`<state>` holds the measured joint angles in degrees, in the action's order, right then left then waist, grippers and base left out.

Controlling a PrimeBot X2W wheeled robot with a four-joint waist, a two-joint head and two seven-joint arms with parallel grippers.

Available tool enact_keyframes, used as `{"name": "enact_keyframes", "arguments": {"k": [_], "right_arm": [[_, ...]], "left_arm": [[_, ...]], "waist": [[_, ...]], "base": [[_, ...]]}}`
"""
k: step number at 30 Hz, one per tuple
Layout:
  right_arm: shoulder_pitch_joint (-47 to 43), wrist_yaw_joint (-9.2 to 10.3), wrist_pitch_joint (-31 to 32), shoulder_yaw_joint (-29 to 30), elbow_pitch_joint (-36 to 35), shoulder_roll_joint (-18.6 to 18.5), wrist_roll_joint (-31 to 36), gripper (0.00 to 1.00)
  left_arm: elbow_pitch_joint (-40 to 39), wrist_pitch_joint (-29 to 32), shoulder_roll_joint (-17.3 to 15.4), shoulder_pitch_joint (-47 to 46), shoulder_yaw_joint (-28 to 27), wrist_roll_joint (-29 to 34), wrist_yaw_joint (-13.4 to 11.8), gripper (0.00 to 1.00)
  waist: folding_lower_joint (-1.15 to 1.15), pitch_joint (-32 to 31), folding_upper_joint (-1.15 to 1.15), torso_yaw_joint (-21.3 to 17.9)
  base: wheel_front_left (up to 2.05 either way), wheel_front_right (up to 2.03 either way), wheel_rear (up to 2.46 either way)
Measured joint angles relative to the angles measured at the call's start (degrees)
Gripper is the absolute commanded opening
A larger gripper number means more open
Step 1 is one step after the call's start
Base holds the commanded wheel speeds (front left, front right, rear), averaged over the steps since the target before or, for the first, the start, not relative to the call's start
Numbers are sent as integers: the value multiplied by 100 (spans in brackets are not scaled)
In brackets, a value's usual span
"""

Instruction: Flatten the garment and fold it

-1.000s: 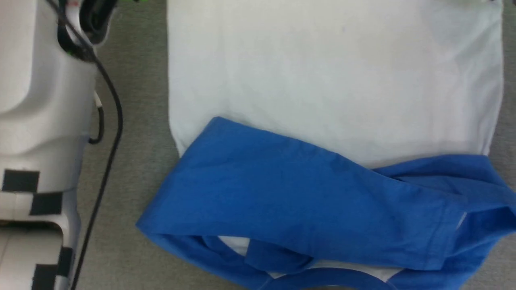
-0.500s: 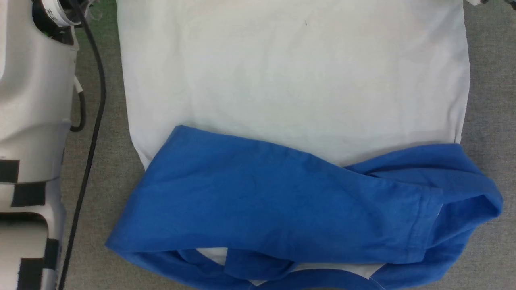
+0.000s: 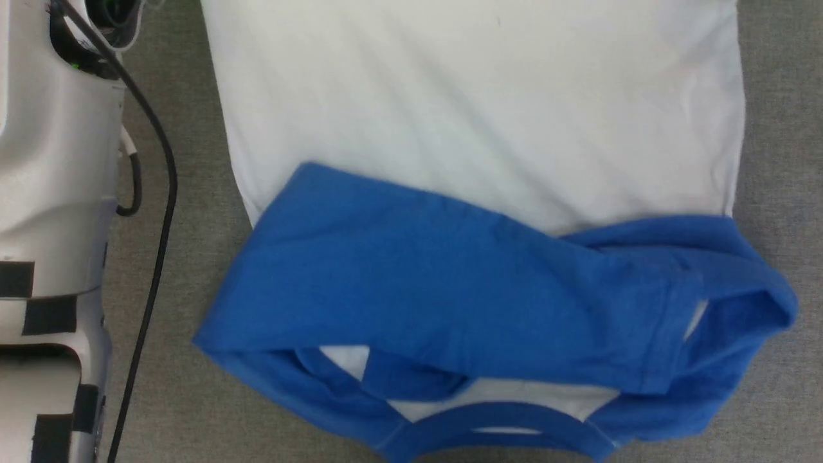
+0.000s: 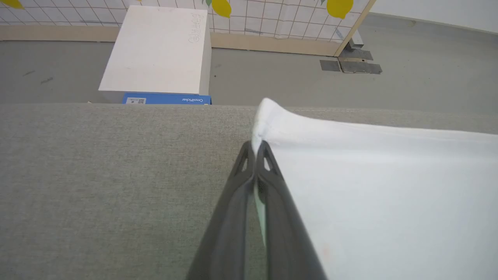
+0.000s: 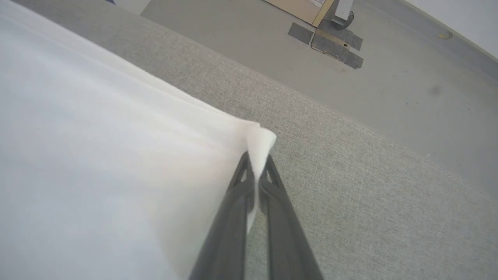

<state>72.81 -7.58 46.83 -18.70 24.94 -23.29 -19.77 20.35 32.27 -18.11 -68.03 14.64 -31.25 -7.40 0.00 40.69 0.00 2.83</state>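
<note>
The soft white T-shirt with royal-blue sleeves and neck trim (image 3: pixel 482 116) is laid on the grey woven-fabric tabletop (image 3: pixel 186 270). In the head view, its white body is spread across the upper part of the picture. The blue sleeves are folded inward over the body, one overlapping the other, and the blue neck band is located at the bottom edge.

In the left wrist view, the left hand (image 4: pixel 255 144) is shown with its two long dark fingers pressed together on one white hem corner. The corner is raised into a small peak above the fingertips, and a strip of cloth is visible between the fingers. In the right wrist view, the right hand (image 5: pixel 256 157) is likewise clamped on the other white hem corner, which is bunched at the fingertips. Whether the cloth beyond the two corners is lifted clear of the tabletop cannot be determined.

The pale left forearm with black square markings (image 3: pixel 51 161) is positioned along the left edge of the head view, and a black cable (image 3: pixel 168 193) is routed beside it. Beyond the far edge of the tabletop, a white rectangular box (image 4: pixel 155 50) is placed on the grey floor (image 4: pixel 272 77), in front of a white tiled panel printed with yellow lemons (image 4: pixel 272 19)
</note>
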Motion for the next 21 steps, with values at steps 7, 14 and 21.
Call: {"name": "enact_keyframes", "arguments": {"k": [7,14,21], "right_arm": [[391,-1,-476,320,196,283,196,0],[593,-1,-1095,458,413,427,474,0],[275,-1,-1434,167,508,372,102,0]], "left_arm": [[215,-866,-18,-359,-55,368,-198,0],[502,-1675,57,-475,-34,423,-41,0],[733,-2264,129,-205,108,364,416,0]], "waist": [[0,-128,0,35],[0,-232,0,56],[0,-571,0,89]], "base": [[0,0,0],[0,0,0],[0,0,0]]}}
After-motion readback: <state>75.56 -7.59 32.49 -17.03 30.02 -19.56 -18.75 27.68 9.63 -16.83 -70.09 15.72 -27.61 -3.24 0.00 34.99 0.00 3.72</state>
